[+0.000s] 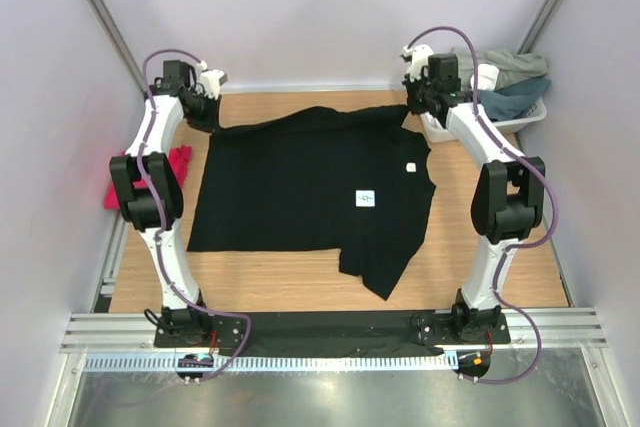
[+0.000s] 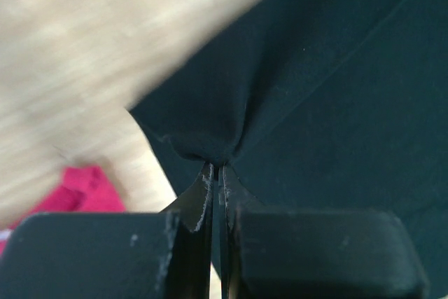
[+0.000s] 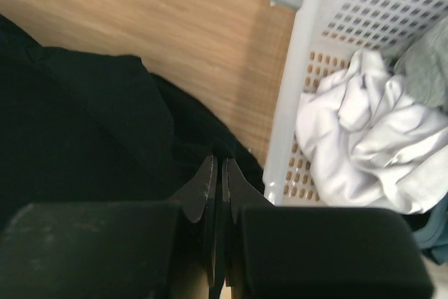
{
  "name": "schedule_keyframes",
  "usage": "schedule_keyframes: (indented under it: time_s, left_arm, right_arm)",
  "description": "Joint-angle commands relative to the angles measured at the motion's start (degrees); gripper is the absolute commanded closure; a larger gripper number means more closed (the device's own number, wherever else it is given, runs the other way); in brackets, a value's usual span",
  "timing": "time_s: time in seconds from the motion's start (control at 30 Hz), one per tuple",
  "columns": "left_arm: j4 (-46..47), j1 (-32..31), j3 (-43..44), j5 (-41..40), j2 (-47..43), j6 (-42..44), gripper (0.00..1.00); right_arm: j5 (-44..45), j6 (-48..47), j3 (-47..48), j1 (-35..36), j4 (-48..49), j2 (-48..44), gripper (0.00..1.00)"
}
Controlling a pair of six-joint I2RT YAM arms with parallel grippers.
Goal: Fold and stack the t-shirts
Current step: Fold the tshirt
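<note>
Left gripper [image 2: 217,167]: pinched the black t-shirt [image 1: 300,187] corner, upper left.
Right gripper [image 3: 218,164]: pinched its upper-right edge.

Large black cloth t-shirt [image 1: 300,187]: matt, soft, fine creases where pinched. Its small white tags [image 1: 366,199]: smooth, flat.
Bright pink-magenta cloth t-shirt [image 2: 80,190]: matt, soft, crumpled.
Light wood-grain tabletop [image 1: 290,277]: smooth, low sheen.
White latticed plastic basket [image 3: 315,68]: smooth, faint gloss. Crumpled white cloth [image 3: 364,138] inside: matt.
Left pincer [image 2: 215,167], right pincer [image 3: 218,160]: black, matt, plastic-looking, edges scuffed pale.
Grey rail [image 1: 100,332] at near edge: brushed metal.
</note>
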Motion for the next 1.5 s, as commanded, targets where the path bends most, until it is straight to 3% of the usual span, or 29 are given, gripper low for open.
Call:
schedule_keyframes:
  time_s: [0.0, 0.43, 0.9, 1.3, 1.47]
  left_arm:
    - [-0.94, -0.12, -2.71, 1.11, -4.51, -0.48, 1.00]
    - [0.12, 0.49, -6.59, -1.09, -8.55, 1.37, 1.00]
    - [0.29, 0.85, -10.36, -1.26, -7.41, 1.10, 1.00]
    - [-0.85, 0.85, -15.19, -2.40, -6.97, -0.30, 1.00]
    - [-1.55, 1.02, -18.53, -5.64, -7.84, -1.88, 0.94]
  right_arm:
    - [-0.94, 0.46, -2.39, 0.29, 0.09, -6.64, 0.99]
    - [-1.03, 0.63, -9.51, 1.61, -2.45, -15.96, 0.99]
    - [-1.12, -0.42, -25.77, 3.46, -5.09, -24.31, 0.99]
    - [-3.58, -0.77, -31.93, 3.46, -5.97, -23.97, 0.99]
    - [-5.16, 0.20, -32.90, 3.72, -8.60, -24.23, 0.99]
